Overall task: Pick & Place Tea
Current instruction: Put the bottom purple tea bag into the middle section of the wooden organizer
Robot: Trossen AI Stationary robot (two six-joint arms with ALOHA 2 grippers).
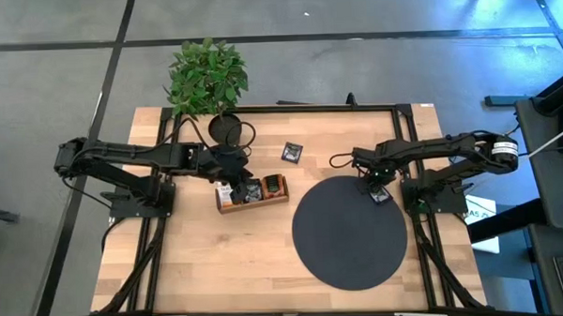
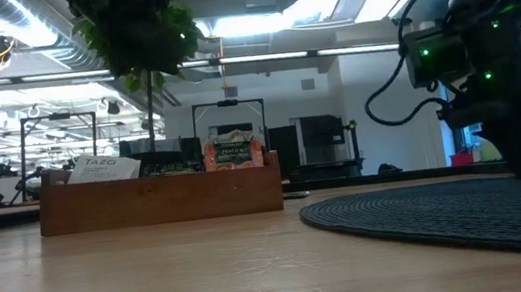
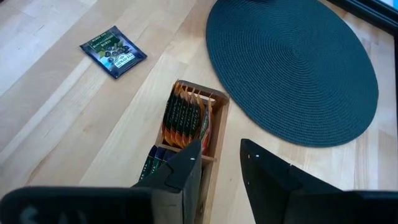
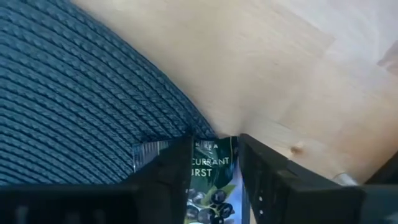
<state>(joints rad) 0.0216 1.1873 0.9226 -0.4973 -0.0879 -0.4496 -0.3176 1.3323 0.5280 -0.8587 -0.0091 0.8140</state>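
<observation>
- jaws of the right gripper (image 4: 214, 171) sit low over the top right edge of the round mat (image 1: 351, 259), one finger on each side of a dark tea sachet (image 4: 208, 180) that lies flat, partly on the mat and partly on the worktop (image 1: 201, 264). i cannot tell if they are pinching it yet.
- jaws of the left gripper (image 3: 221, 171) hang spread over the wooden tray (image 1: 255, 202), left of the mat, with nothing in them.
- the tray already holds tea: orange sachets (image 3: 186, 118) stand in a row in one part, and darker ones sit in the next part.
- another dark sachet (image 1: 292, 152) lies alone on the worktop, up and left of the mat. so i think the job is partly done, with at least two sachets left.
- the mat is dark, round and ribbed like woven rope. the sachets are thin, flat, shiny squares. the worktop is pale smooth wood.
</observation>
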